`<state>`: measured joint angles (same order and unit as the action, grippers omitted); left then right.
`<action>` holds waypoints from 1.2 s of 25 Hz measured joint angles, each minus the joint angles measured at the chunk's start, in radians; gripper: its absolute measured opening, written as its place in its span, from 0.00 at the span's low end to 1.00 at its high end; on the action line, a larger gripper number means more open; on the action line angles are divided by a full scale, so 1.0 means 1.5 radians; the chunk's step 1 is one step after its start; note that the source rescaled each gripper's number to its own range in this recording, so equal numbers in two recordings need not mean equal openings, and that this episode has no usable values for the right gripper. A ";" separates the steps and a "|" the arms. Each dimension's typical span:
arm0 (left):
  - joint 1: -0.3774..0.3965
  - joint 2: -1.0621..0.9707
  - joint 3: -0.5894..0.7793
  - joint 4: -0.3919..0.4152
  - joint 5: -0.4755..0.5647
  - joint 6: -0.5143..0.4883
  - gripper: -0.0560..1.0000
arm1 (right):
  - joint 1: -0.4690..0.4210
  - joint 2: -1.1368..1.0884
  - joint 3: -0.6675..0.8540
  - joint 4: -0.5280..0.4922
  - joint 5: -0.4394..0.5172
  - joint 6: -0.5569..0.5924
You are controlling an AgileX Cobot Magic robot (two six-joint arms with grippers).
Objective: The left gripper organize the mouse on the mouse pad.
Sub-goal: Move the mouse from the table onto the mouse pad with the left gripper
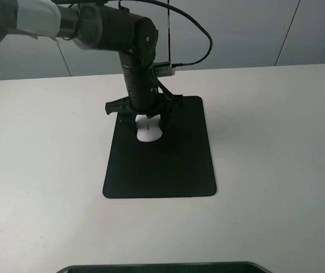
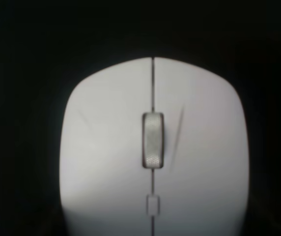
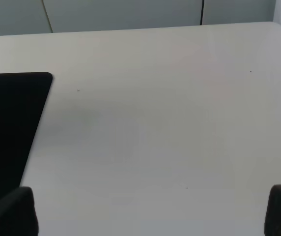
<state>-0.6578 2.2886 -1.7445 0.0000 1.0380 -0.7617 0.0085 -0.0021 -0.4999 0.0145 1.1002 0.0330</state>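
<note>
The white mouse [image 1: 149,133] with its grey scroll wheel lies on the far part of the black mouse pad [image 1: 162,170]. My left gripper [image 1: 146,124] hangs straight over it from the black arm, one finger on each side of the mouse and spread slightly wider than it. In the left wrist view the mouse [image 2: 153,157] fills the picture against dark surroundings, and the fingers cannot be made out there. The right gripper [image 3: 150,216] is open over bare table, its two dark fingertips [image 3: 10,214] far apart, with a corner of the mouse pad [image 3: 8,123] beside it.
The pad rests on a white table [image 1: 276,142] in front of a grey wall. A dark edge [image 1: 162,267] shows at the near side of the table. Black cables trail from the left arm above the pad.
</note>
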 joint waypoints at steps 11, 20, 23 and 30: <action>-0.006 0.047 -0.053 0.000 0.007 -0.015 0.10 | 0.000 0.000 0.000 0.000 0.000 0.000; -0.009 0.067 -0.056 -0.004 0.007 -0.046 0.10 | 0.000 0.000 0.000 0.000 0.000 0.000; -0.009 0.067 -0.056 0.000 0.007 -0.046 0.10 | 0.000 0.000 0.000 0.000 0.000 0.000; -0.009 0.067 -0.056 0.005 0.005 -0.028 0.67 | 0.000 0.000 0.000 0.000 0.000 0.000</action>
<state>-0.6713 2.3887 -1.8280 0.0071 1.0457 -0.8040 0.0085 -0.0021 -0.4999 0.0145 1.1002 0.0330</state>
